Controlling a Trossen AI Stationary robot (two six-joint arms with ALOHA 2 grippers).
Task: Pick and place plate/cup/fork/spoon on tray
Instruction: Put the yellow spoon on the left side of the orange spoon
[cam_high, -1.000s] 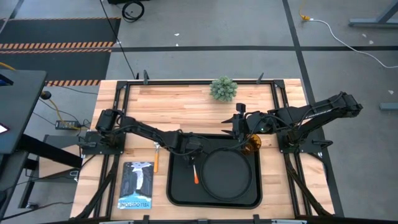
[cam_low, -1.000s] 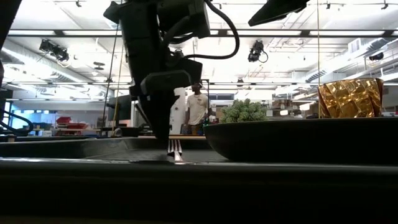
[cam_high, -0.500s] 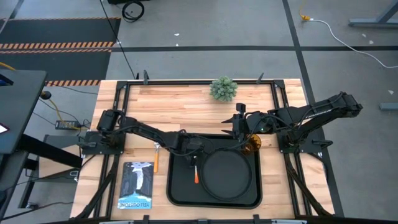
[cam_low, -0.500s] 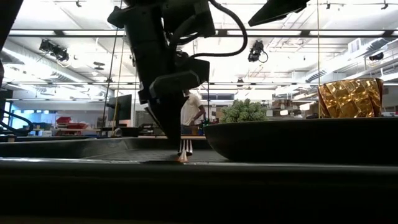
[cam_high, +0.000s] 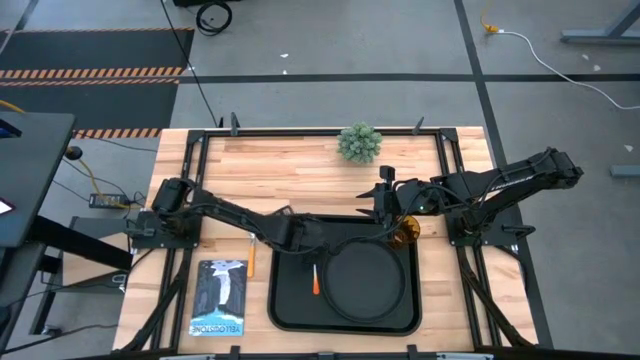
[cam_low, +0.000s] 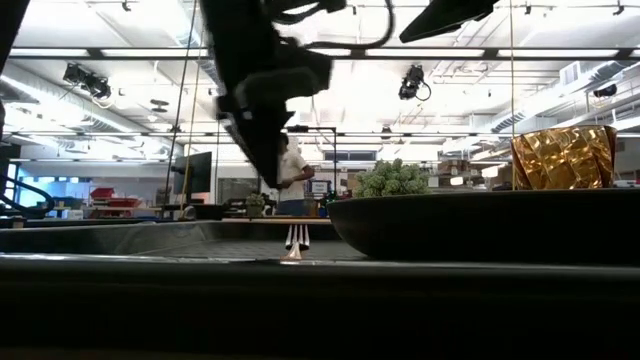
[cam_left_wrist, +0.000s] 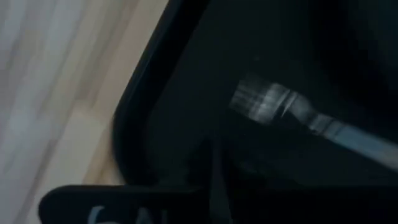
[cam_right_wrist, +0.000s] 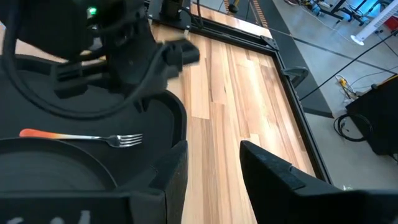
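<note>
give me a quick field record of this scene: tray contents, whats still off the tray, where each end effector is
tray: black, near edge of table
on tray: plate; fork beside the plate, lying free
cup: at the tray's far right corner; on or off the tray, cannot tell
off tray: spoon on the wood, left of the tray
left end effector: over the tray's far left corner, above the fork, holding nothing
right end effector: beside the cup, open
other: potted plant, booklet
</note>
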